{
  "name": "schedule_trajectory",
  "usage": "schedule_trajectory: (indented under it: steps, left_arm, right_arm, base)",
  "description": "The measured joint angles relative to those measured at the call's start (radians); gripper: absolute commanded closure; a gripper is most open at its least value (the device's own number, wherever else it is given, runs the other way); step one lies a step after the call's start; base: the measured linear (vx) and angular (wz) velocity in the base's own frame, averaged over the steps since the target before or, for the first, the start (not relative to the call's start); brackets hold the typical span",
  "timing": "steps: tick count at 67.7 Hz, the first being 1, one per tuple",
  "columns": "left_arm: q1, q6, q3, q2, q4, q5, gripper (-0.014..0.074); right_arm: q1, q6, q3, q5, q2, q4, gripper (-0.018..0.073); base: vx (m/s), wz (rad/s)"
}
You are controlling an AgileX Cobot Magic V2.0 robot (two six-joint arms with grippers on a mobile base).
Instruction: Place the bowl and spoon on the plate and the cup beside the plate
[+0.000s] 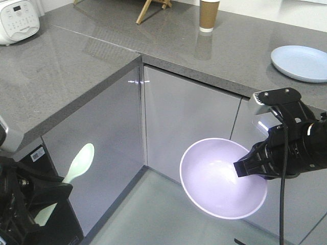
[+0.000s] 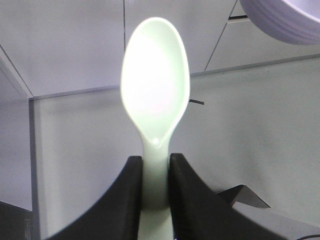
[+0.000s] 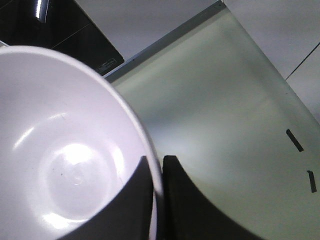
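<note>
My right gripper (image 1: 239,171) is shut on the rim of the lavender bowl (image 1: 217,181), holding it in the air in front of the cabinet doors, below the counter. In the right wrist view the bowl (image 3: 60,155) fills the left side and the gripper (image 3: 157,162) pinches its rim. My left gripper (image 2: 155,162) is shut on the handle of the mint-green spoon (image 2: 156,85), held low at the left (image 1: 79,163). The pale blue plate (image 1: 301,62) lies on the counter at the right. The brown paper cup (image 1: 208,15) stands upright at the counter's back.
A grey L-shaped counter (image 1: 76,76) runs across the top with glossy cabinet doors (image 1: 189,117) below. A white cooker (image 1: 18,20) sits at the far left. Wooden legs (image 1: 150,7) stand at the back. The pale floor (image 1: 153,214) lies beneath both grippers.
</note>
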Motion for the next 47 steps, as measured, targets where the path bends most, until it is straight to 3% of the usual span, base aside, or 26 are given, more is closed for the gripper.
schedule_trajectory:
  steps: [21,47]
  left_arm:
    - [0.000,0.000,0.000,0.000,0.000,0.000,0.0577]
    - [0.000,0.000,0.000,0.000,0.000,0.000,0.0577]
  right_arm:
    - [0.000,0.000,0.000,0.000,0.000,0.002,0.0563]
    - [0.000,0.000,0.000,0.000,0.000,0.002,0.0563]
  base:
    - [0.10,0.09]
    - [0.14,-0.27]
